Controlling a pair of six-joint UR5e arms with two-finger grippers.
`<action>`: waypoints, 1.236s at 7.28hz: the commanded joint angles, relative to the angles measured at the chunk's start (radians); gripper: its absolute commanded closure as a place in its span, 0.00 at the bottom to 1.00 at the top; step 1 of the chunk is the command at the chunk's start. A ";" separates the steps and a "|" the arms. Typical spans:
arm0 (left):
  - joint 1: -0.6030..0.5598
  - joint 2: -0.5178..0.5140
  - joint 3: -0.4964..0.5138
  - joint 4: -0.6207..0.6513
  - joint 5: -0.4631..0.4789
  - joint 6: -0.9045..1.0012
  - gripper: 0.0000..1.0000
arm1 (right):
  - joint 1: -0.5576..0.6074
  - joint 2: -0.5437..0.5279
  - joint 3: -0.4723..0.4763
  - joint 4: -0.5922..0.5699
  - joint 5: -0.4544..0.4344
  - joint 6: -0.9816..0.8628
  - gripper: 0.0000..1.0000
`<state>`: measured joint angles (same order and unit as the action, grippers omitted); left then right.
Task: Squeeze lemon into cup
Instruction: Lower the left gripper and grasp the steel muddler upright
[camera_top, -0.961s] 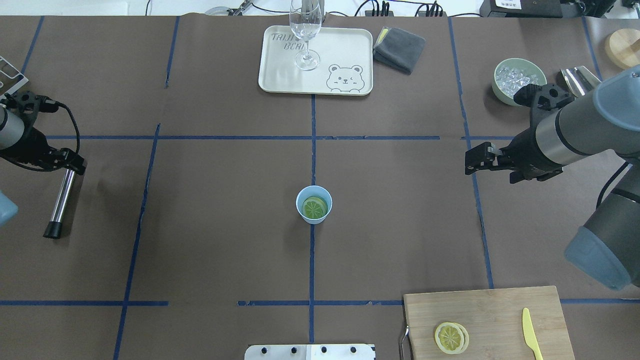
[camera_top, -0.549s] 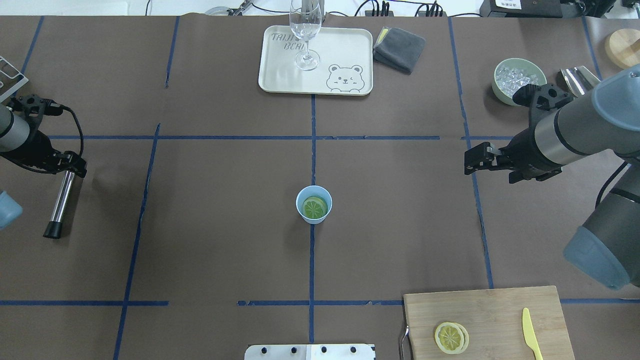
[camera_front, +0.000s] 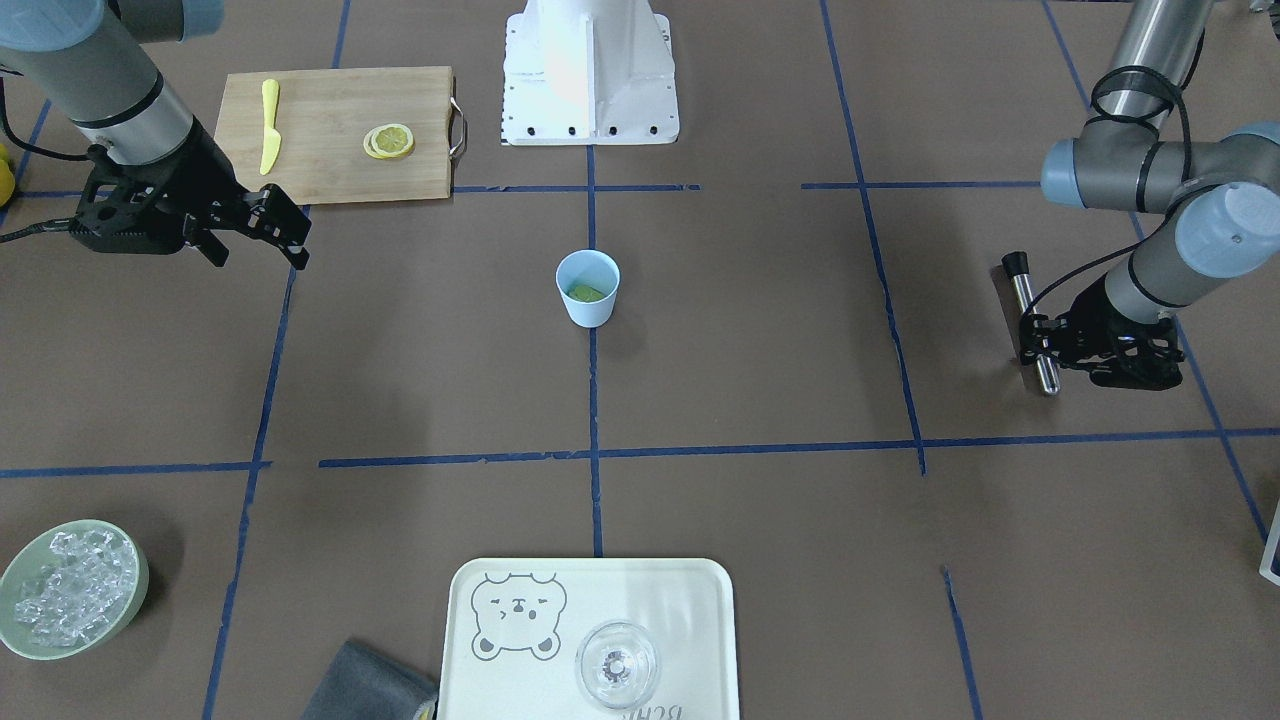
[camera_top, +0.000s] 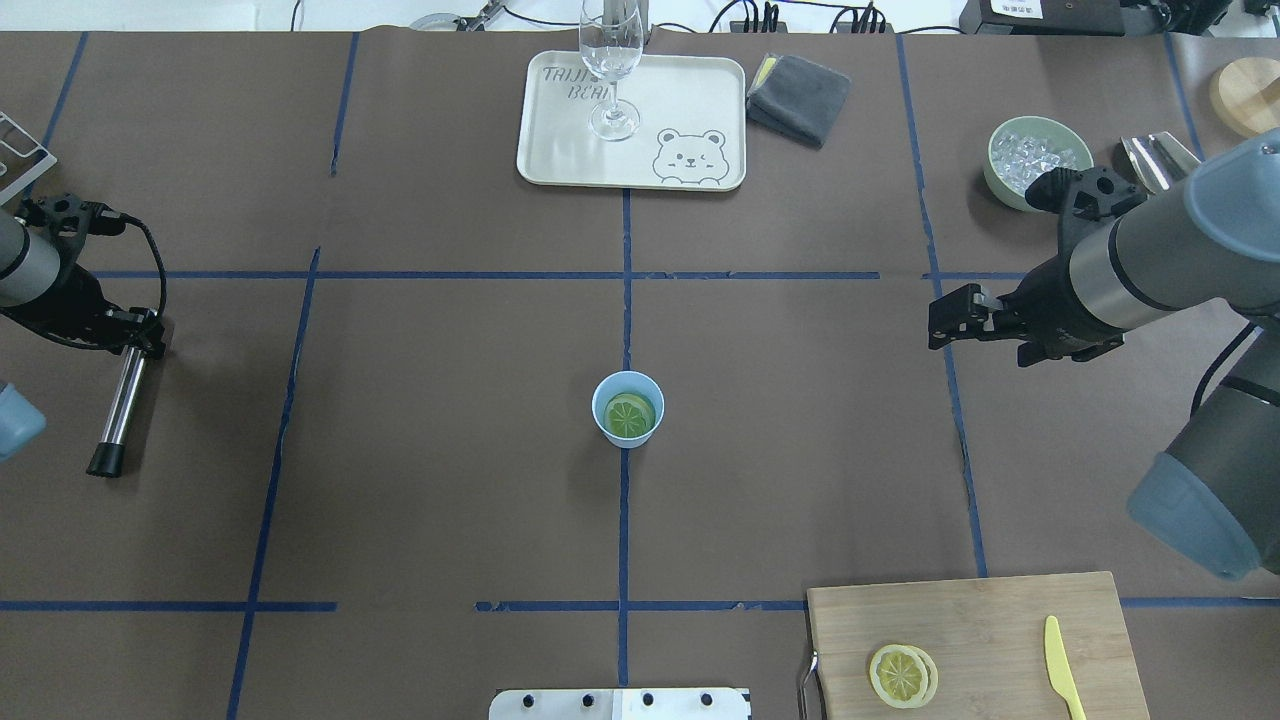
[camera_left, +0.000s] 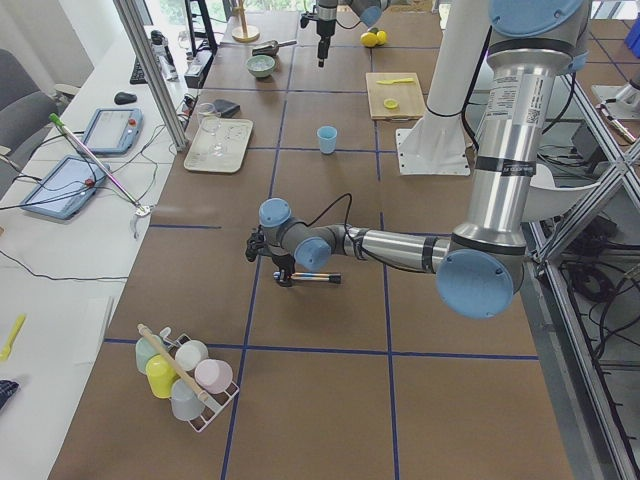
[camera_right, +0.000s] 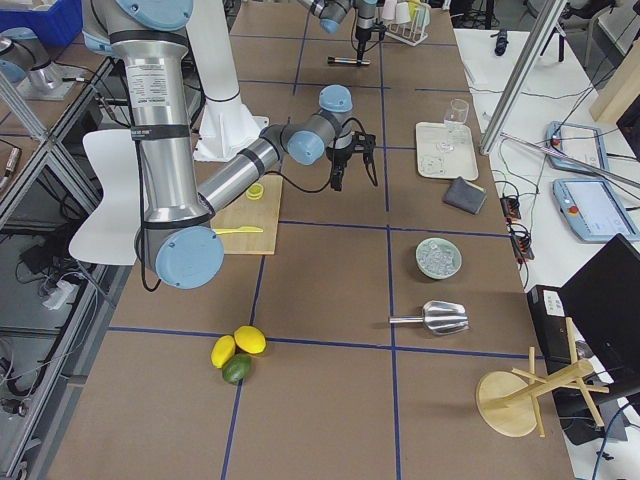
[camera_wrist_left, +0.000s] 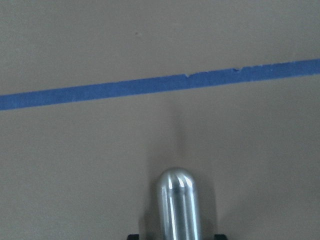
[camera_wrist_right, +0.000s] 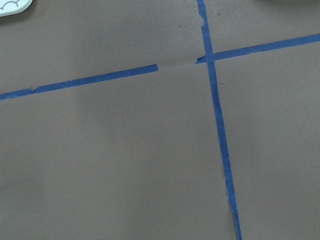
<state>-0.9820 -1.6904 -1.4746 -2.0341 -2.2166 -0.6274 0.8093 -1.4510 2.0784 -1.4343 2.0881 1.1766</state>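
At left edge, left fingers (camera_top: 150, 335) astride rod (camera_top: 122, 405), grip unclear, shifted slightly, right fingers (camera_top: 945, 325) spread, empty

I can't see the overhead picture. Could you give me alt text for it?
A small light-blue cup with a lemon slice inside stands at the middle of the table. The left gripper is at one end of a metal rod lying flat; the right gripper hangs open and empty.

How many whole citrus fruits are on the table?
3, clustered near the table's end on the robot's right: a yellow fruit, a second yellow fruit, a green fruit.
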 joint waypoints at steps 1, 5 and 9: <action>-0.001 -0.002 -0.001 0.000 0.000 0.000 0.86 | 0.001 -0.002 0.000 0.000 0.001 0.000 0.00; -0.006 0.015 -0.137 0.014 0.005 0.009 1.00 | 0.001 -0.002 0.002 0.000 0.010 0.005 0.00; 0.014 -0.110 -0.519 0.239 0.011 0.011 1.00 | 0.030 -0.003 0.014 0.000 0.021 0.002 0.00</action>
<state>-0.9811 -1.7452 -1.8838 -1.8492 -2.2066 -0.6214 0.8268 -1.4536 2.0915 -1.4343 2.1042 1.1797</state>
